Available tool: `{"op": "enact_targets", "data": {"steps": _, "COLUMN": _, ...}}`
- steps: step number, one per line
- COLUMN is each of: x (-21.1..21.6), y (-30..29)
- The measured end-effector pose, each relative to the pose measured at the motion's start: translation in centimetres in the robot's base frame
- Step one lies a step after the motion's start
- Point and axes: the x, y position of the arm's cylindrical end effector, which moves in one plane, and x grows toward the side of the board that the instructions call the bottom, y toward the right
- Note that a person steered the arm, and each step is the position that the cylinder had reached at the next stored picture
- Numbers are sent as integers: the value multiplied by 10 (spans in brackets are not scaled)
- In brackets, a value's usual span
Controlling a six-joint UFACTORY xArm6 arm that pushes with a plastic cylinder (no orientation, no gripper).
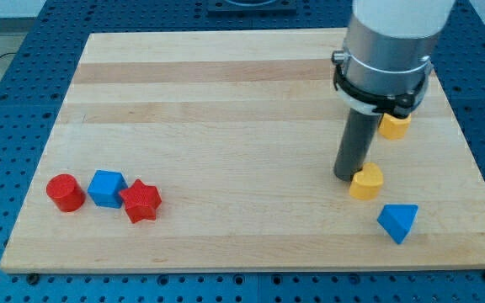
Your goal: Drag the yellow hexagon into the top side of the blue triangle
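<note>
My tip [347, 176] rests on the board, touching the left side of a yellow heart-shaped block [366, 182]. The blue triangle [397, 222] lies just below and to the right of that block, a small gap apart. The yellow hexagon [393, 127] sits further up at the view's right, partly hidden behind my arm's wide body [388, 50]. The rod [355, 147] stands just left of and below the hexagon.
A red cylinder [65, 192], a blue cube [106, 187] and a red star [141, 201] cluster at the lower left of the wooden board [226, 101]. The green blocks seen earlier beside the hexagon are hidden behind my arm.
</note>
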Motion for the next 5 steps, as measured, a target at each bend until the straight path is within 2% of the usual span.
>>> {"op": "enact_targets", "data": {"steps": 3, "x": 14, "y": 47}}
{"op": "enact_targets", "data": {"steps": 5, "x": 12, "y": 48}}
